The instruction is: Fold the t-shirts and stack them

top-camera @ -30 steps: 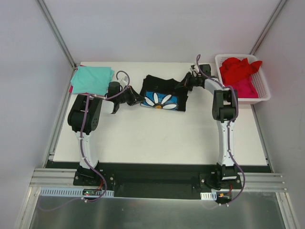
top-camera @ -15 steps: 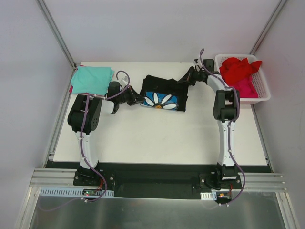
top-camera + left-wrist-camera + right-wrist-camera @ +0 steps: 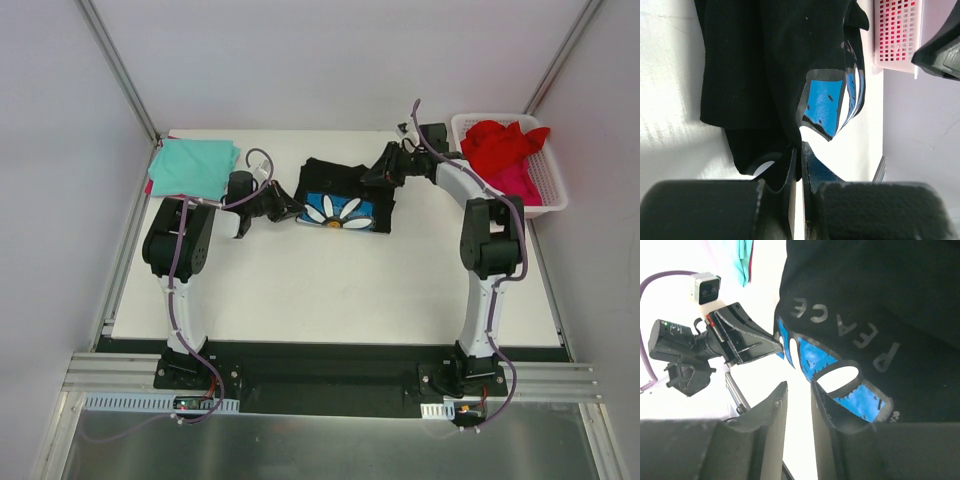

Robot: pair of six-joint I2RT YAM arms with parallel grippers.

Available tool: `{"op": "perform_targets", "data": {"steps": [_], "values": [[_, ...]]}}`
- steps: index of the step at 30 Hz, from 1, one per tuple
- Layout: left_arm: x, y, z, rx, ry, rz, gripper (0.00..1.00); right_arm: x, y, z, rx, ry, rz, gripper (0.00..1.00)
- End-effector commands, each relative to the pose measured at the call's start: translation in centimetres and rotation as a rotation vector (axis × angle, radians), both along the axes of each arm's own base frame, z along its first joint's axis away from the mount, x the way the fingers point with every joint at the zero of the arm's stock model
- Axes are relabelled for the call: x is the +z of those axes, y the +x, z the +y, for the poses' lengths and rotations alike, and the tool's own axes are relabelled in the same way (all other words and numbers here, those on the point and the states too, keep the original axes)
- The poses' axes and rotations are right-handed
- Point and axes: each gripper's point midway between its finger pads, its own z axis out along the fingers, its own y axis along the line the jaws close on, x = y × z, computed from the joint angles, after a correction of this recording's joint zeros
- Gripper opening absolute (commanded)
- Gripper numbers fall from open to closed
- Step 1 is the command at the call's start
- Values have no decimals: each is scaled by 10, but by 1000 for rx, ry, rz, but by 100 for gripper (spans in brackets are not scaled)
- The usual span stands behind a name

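Black flower-print cloth t-shirt (image 3: 345,192) is being folded near the far edge: left gripper (image 3: 796,151) is pinching its hem; right gripper (image 3: 799,388), slightly parted and empty, is probably needing a grasp next.

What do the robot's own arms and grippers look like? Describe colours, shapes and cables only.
Both the left arm and the right arm have white links joined by chunky black joint housings. A purple cable loops along each. The left gripper and right gripper are black, with two flat, tapering fingers.
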Motion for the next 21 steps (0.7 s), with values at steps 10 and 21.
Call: {"op": "perform_targets", "data": {"steps": [10,21], "values": [[27,-4,-15,-58,-31,-67,0,-58,29,-18,-52,-34,61,1],[31,-3,-15,-63,-33,-72,0,-95,44,-18,-69,-74,103,1]]}}
